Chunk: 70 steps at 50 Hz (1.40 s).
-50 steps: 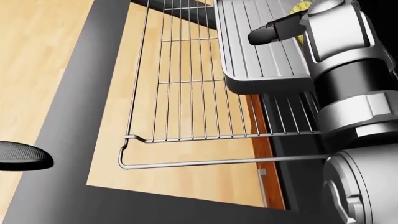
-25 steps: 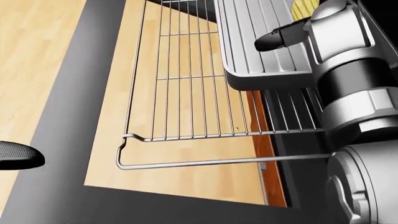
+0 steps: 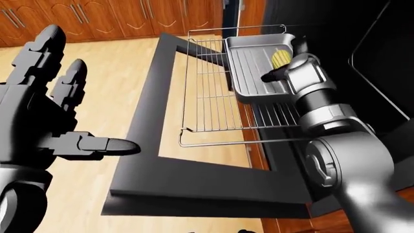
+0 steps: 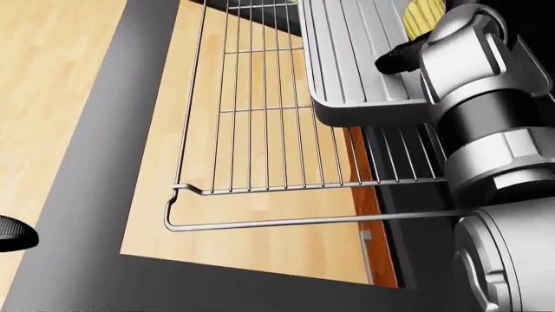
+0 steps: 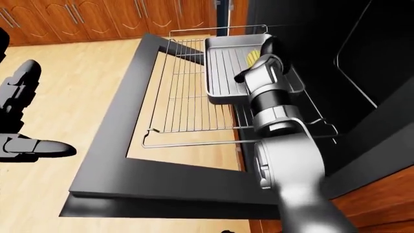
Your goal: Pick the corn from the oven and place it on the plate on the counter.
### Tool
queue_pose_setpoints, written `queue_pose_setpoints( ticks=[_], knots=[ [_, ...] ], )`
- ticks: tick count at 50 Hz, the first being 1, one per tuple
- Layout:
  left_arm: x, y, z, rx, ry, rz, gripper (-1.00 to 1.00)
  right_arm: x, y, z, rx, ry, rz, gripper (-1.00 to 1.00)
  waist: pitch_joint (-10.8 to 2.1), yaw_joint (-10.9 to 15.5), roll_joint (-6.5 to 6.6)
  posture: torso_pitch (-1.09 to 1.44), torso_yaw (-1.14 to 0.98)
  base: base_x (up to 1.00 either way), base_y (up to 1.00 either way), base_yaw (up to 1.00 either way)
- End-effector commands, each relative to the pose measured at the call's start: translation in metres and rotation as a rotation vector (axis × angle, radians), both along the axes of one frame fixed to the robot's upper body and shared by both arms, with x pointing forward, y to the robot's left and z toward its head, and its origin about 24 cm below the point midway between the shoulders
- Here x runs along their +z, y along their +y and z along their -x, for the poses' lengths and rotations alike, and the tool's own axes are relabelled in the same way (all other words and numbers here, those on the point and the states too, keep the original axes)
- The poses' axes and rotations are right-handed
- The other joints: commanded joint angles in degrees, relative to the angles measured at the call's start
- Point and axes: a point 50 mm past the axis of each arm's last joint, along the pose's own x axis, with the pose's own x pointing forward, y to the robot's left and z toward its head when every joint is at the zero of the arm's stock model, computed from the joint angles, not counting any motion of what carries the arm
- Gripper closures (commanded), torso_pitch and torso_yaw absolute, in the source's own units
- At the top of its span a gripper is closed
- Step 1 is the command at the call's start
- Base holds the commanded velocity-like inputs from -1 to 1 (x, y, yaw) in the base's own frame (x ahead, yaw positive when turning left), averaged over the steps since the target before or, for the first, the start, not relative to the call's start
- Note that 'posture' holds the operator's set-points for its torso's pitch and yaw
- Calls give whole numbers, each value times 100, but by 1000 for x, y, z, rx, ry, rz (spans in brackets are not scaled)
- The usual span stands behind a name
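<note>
Right hand [image 3: 294, 65] was where we looked first: the silver-and-black three-finger hand reached over the ribbed grey metal baking tray [image 3: 252, 73], one dark finger [image 3: 275, 75] jutting toward the tray's middle, and we could not tell whether the other fingers were spread or pressed together, since the wrist hid them.

Taking the tray as our landmark and going from largest to smallest: the black oven door frame [image 3: 145, 126], folded down and open, lay below and to the left of the tray in the left-eye view. The pulled-out chrome wire oven rack [image 3: 207, 102] sat directly beneath the tray and extended to its left. Our dark left hand [image 3: 39, 121] hung well to the left of the tray, its fingers spread and empty. The yellow ear of corn [image 3: 281, 58] lay inside the tray near its upper right corner, just beside the right hand.

We judged the grasp not yet made. To do it well, we thought the fingers should straddle the cob across its width and close gently before lifting straight up, clear of the tray's raised rim.
</note>
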Motion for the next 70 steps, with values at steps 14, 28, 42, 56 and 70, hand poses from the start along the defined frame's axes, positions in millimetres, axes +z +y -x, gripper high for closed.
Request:
queue_pose_setpoints(
  ticks=[14, 28, 42, 56, 70],
  knots=[
    [6, 3, 3, 11, -71, -8, -100, -1, -8, 2, -46, 5, 49, -22, -145, 18, 19, 25, 0, 0, 0, 0],
    [7, 3, 5, 13, -73, -8, -100, -9, -9, 2, -51, 27, 97, 24, -175, 22, -11, 25, 0, 0, 0, 0],
    [11, 1, 4, 9, -81, -11, -100, 14, -2, 1, -16, -25, 126, 100, -190, 22, -15, 25, 0, 0, 0, 0],
    [21, -3, 8, 4, -93, -16, -100, 73, 12, 8, 56, -163, 89, 100, -29, -19, 71, 25, 0, 0, 0, 0],
    [35, -2, 11, 7, -116, -16, -100, 115, 35, 22, 184, -293, 67, 100, 50, -49, 106, 25, 0, 0, 0, 0]
  ],
)
